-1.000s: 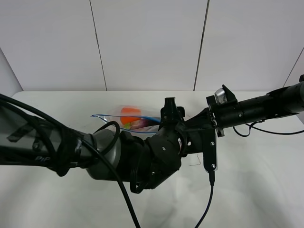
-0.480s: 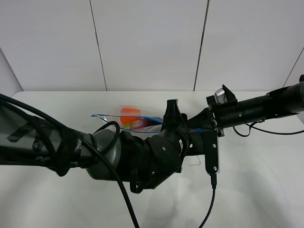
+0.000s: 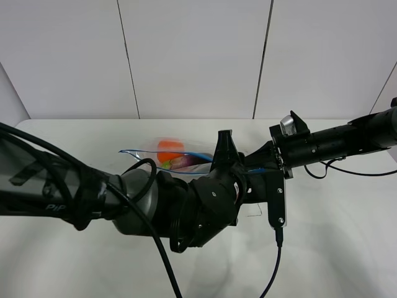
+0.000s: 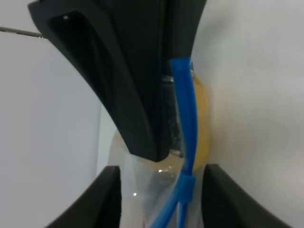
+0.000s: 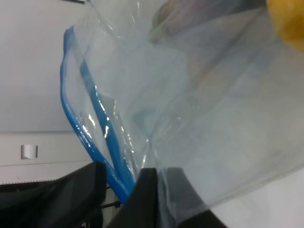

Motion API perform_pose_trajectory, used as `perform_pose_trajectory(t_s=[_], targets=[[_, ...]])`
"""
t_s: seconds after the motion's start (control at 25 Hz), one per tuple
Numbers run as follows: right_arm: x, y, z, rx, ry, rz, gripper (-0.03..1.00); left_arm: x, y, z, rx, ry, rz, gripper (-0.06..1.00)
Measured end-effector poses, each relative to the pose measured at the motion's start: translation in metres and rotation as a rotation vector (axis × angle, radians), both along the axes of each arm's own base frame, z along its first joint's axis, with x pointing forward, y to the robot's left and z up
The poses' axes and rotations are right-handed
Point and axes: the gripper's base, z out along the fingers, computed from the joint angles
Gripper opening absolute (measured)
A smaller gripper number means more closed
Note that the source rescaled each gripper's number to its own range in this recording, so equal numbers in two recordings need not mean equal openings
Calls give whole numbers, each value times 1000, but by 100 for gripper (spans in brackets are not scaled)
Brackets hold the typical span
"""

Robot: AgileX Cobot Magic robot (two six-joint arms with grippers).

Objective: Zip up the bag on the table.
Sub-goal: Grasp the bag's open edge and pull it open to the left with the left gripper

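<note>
the clear crinkly plastic zip bag (image 3: 173, 155) sits on the plain white table (image 3: 341, 248) near the far edge. the right gripper (image 5: 124, 192) has its jaws pinched on the clear plastic beside the blue zipper strip (image 4: 186, 109). the left gripper (image 4: 164, 199) has its jaws partly apart around it.

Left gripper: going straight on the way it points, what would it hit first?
Probably the blue zipper strip, lying between the open fingers of the left gripper; the right gripper pinches the clear plastic next to it. Depth is unclear.

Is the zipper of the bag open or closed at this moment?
Open, at least partly. In the right wrist view the two blue zipper strips of the bag run apart, with a gap between them.
</note>
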Motion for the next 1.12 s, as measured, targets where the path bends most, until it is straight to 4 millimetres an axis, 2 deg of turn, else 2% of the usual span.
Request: perform_pose_trajectory(t_s=[0.08,0.24,0.36,1.0,1.12], targets=[[0,0,0,0,0,0,0,0,0,0,0,0,0,39],[0,0,0,0,0,0,0,0,0,0,0,2,-2,27],[0,0,0,0,1,0,0,-1,0,0,-1,6,-6,23],[0,0,0,0,3,-1,0,-1,-1,-1,-3,13,-13,22],[0,0,0,0,3,-1,0,-1,-1,-1,-3,14,-14,17]])
